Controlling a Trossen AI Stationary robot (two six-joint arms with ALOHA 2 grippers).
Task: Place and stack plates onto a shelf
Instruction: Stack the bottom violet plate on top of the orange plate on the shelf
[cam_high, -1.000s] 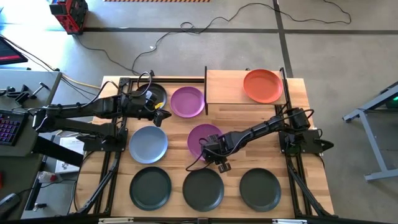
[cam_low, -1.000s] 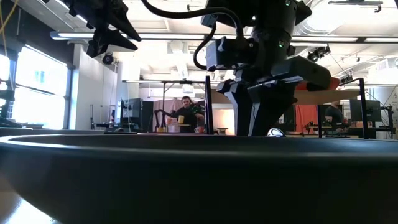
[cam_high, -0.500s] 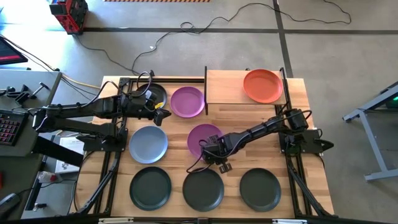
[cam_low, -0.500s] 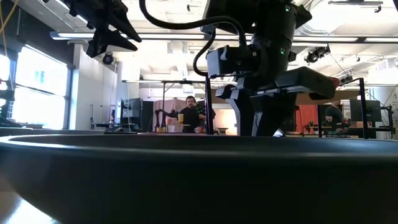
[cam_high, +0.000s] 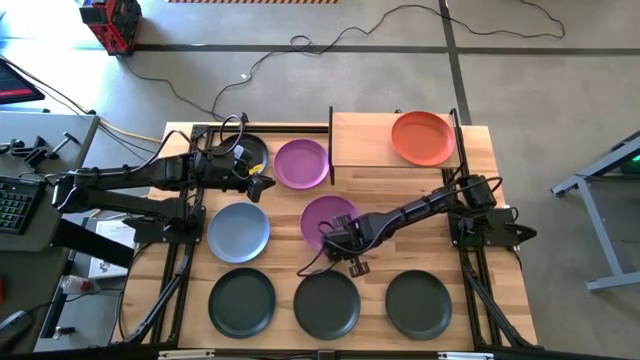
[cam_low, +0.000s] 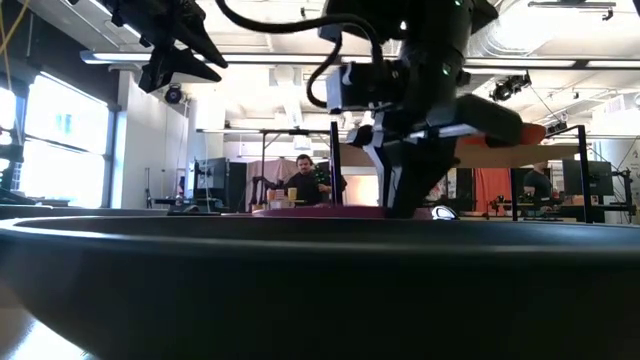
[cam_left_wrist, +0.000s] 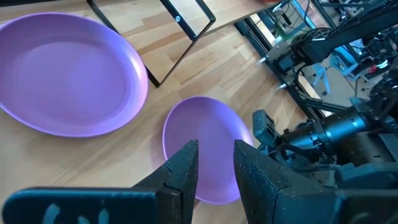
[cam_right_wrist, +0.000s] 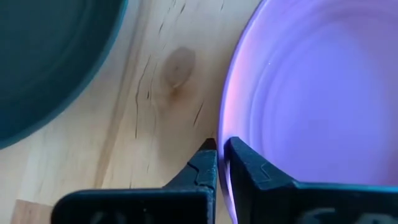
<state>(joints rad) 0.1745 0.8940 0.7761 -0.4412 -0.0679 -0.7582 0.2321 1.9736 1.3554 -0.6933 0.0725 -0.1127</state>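
at table centre in the high view, the right gripper (cam_high: 337, 243) has its two fingers pinched tight on the rim of the near purple plate (cam_high: 328, 222), at about 5 o'clock on that plate's edge. the right wrist view shows one finger (cam_right_wrist: 200, 167) outside the rim on the wood and the other finger inside the dish, the purple rim squeezed between them. in the low view that plate's edge (cam_low: 310, 209) shows as a thin magenta line just under the gripper.

the far purple plate (cam_high: 301, 163) lies at 11 o'clock from the held one, just beside the shelf (cam_high: 365, 140). the shelf sits at 1 o'clock on the wood-plank table (cam_high: 480, 180), and the orange-red plate (cam_high: 422, 137) rests on its right half. the pale blue-grey plate (cam_high: 238, 231) lies at 9 o'clock from the held plate, apart from it. three dark plates stand in a row along the near edge: left dark plate (cam_high: 241, 301), middle dark plate (cam_high: 327, 305), right dark plate (cam_high: 418, 304). a fourth dark plate (cam_high: 250, 150) sits at the table's 10 o'clock, partly under the left arm.

the left gripper (cam_high: 262, 184) hangs between the fourth dark plate and the far purple plate, its fingers (cam_left_wrist: 183, 171) parted a little with nothing between them.
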